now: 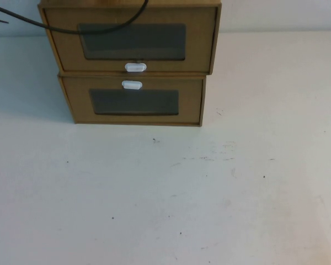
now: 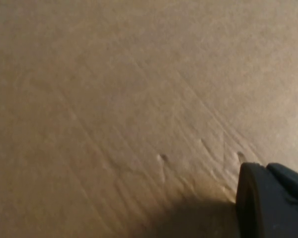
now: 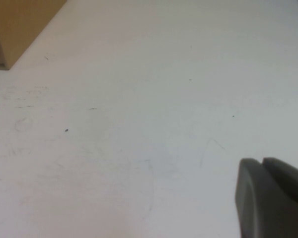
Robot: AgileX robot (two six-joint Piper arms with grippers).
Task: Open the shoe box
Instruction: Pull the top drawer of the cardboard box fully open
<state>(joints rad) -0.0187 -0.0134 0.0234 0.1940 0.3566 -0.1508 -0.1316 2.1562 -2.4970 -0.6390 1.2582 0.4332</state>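
Two shoe boxes, was it, and where did they stand?

Two, yes, stacked at the far edge of the white surface point(image 1: 165, 210), a little left of centre. The upper shoe box point(image 1: 131, 41) sat squarely on the lower shoe box point(image 1: 133, 102). Both were brown, with a dark window in the front.

Start from the left, then. What was over there?

A black cable point(image 1: 71, 32) ran in from the left and curved up across the front of the upper one. The left gripper point(image 2: 266, 168) showed only in its own camera, close against a plain brown cardboard face, creased and dented, with a shadow beneath it. Its fingers point(image 2: 251, 198) looked clenched together and held nothing. Only their tips showed in that view, though, so I would not swear to it.

And the fronts themselves?

Both were closed, flush with their frames. The upper white handle point(image 1: 135, 67) sat at the bottom edge of its front and the lower white handle point(image 1: 132, 85) at the top edge of its own. The two lay just apart, one above the other.

What about the right side?

White surface with a few dark specks and scuffs. The right gripper point(image 3: 262, 161) hung above it, apart from the stack, whose brown corner showed at the edge of that camera's view. Its fingers point(image 3: 248, 193) were clenched on nothing.
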